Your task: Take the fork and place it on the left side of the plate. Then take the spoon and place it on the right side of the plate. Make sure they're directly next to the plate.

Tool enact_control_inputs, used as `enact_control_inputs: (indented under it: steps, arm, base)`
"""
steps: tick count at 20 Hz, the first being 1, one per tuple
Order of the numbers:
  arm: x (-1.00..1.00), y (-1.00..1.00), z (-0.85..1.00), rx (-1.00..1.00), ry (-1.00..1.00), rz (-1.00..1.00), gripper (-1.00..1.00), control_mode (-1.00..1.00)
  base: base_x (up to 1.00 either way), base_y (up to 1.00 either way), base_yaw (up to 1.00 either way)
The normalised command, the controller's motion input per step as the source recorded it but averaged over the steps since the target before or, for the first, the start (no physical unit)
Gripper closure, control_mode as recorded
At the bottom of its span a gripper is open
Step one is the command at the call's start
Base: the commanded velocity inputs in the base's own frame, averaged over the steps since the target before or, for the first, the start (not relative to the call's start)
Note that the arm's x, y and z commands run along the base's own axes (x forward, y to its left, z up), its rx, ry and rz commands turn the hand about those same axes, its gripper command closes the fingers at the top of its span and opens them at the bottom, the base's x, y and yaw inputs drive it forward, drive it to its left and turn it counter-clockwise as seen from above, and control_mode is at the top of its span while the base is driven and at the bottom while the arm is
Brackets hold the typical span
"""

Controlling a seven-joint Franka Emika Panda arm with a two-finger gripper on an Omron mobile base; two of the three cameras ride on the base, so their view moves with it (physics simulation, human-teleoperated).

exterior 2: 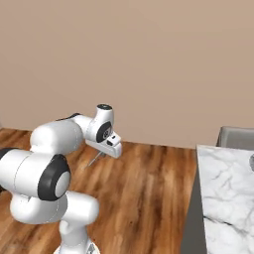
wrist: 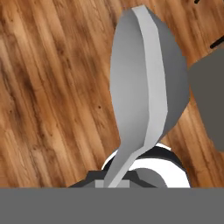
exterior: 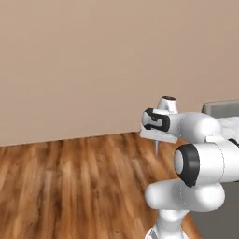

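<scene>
My gripper (wrist: 117,180) is shut on the handle of the spoon (wrist: 144,78), whose pale round bowl stands up large in the hand view over the wooden floor. From the left base view the gripper (exterior: 157,140) hangs in the air above the floor, with the spoon (exterior: 156,148) pointing down from it. From the right base view the spoon (exterior 2: 95,159) slants down and left under the gripper (exterior 2: 102,153). A grey curved sliver (exterior 2: 252,162) at the counter's right border may be the plate's rim. The fork is out of view.
A white marble counter (exterior 2: 223,198) stands to the right of the arm, with a grey chair back (exterior 2: 238,136) behind it. Wooden floor (exterior: 70,186) spreads below and to the left. A beige wall (exterior: 93,60) closes the back.
</scene>
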Motion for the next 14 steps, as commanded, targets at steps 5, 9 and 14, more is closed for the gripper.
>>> enact_control_inputs:
  steps: [5, 9, 14]
  arm:
    - [0.00, 0.00, 0.00, 0.00, 0.00, 0.00, 1.00, 1.00]
    - [0.00, 0.00, 0.00, 0.00, 0.00, 0.00, 1.00, 1.00]
    - [0.00, 0.00, 0.00, 0.00, 0.00, 0.00, 1.00, 1.00]
  base:
    - [0.80, 0.27, -0.28]
    - [0.67, 0.31, -0.42]
    - [0.65, 0.34, -0.44]
